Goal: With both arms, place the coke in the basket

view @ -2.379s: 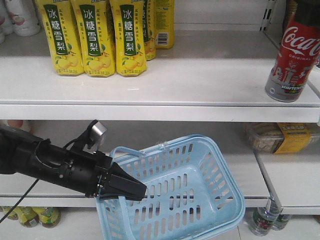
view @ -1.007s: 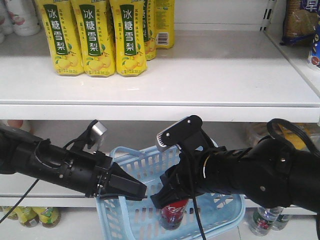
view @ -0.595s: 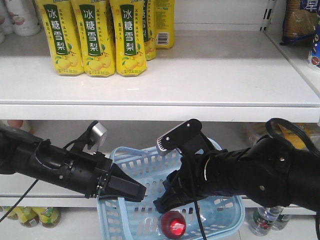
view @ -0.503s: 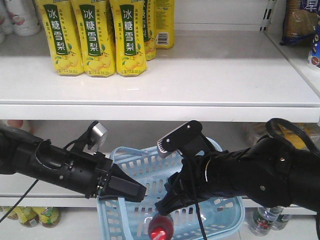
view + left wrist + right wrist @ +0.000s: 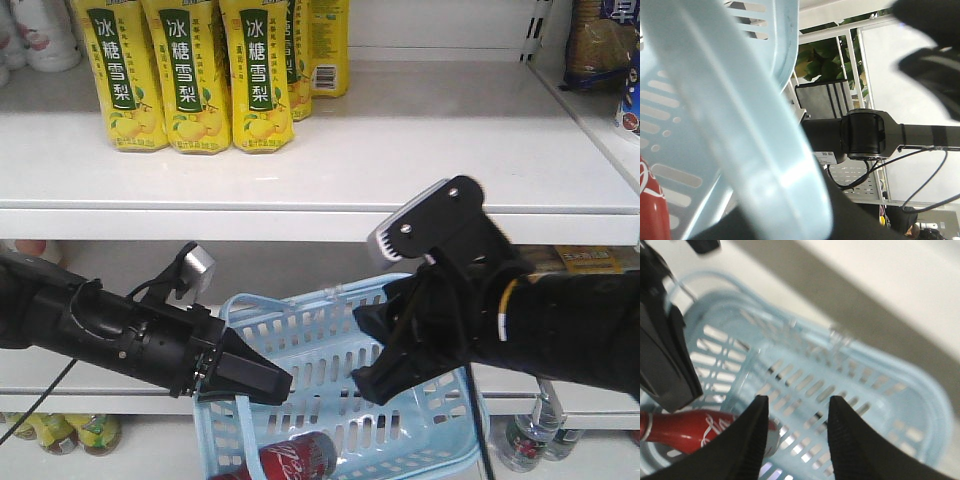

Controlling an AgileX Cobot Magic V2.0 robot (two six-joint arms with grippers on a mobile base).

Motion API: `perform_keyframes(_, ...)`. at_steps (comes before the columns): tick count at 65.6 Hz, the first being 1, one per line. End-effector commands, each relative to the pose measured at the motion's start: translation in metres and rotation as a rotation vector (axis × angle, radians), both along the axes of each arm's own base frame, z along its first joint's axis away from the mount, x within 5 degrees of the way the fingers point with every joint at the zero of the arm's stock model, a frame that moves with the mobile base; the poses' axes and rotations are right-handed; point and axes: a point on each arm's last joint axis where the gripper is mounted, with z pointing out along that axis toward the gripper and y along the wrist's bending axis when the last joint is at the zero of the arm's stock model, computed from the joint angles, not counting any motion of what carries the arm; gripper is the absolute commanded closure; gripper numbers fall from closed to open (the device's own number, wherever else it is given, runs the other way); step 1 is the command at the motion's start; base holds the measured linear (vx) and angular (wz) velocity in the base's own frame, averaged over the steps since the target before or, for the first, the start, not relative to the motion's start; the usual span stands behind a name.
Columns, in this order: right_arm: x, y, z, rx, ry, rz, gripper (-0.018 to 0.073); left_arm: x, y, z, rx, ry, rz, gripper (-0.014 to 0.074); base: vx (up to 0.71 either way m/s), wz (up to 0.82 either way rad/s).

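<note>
The coke lies on its side in the basket, at 6 o'clock; your right hand gapes empty, left hand clamps the handle. Smooth, rigid — grip mid-body.

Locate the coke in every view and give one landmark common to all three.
Exterior front-facing: coke lies on its side at bottom centre.
Left wrist-mounted: a red sliver at the bottom-left edge.
Right wrist-mounted: lower left, lying sideways.
Shared landmark: the basket's slotted blue wall.
</note>
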Motion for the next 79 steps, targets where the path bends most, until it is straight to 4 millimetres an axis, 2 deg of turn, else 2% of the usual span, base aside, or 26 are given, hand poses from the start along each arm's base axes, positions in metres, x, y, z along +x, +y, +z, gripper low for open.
perform_keyframes(1,-0.010,-0.015,0.040,0.065,-0.194,0.003,0.0267,0.006,0.000,0.016,-0.032,-0.053,0.066,0.0602,0.00,0.00)
perform_keyframes(10,-0.017,-0.043,0.060,0.073,-0.285,-0.104,0.0267,0.006,0.000,0.016,-0.032,-0.053,0.066,0.0602,0.00,0.00)
perform_keyframes(24,-0.022,-0.098,0.075,0.038,-0.328,-0.400,0.0267,0.006,0.000,0.016,-0.032,-0.053,0.066,0.0602,0.00,0.00)
perform_keyframes(34,-0.043,-0.111,0.085,0.089,-0.407,-0.410,0.0267,0.006,0.000,0.016,-0.032,-0.053,0.066,0.0602,0.00,0.00)
perform_keyframes(39,-0.055,-0.115,0.082,0.121,-0.454,-0.385,0.0267,0.006,0.000,0.016,-0.032,-0.053,0.066,0.0602,0.00,0.00)
perform_keyframes(67,-0.121,-0.148,-0.001,0.244,-0.489,-0.415,0.0267,0.006,0.000,0.016,-0.032,-0.053,0.066,0.0602,0.00,0.00)
perform_keyframes(79,-0.144,-0.159,-0.019,0.309,-0.572,-0.411,0.0267,0.006,0.000,0.016,-0.032,-0.053,0.066,0.0602,0.00,0.00)
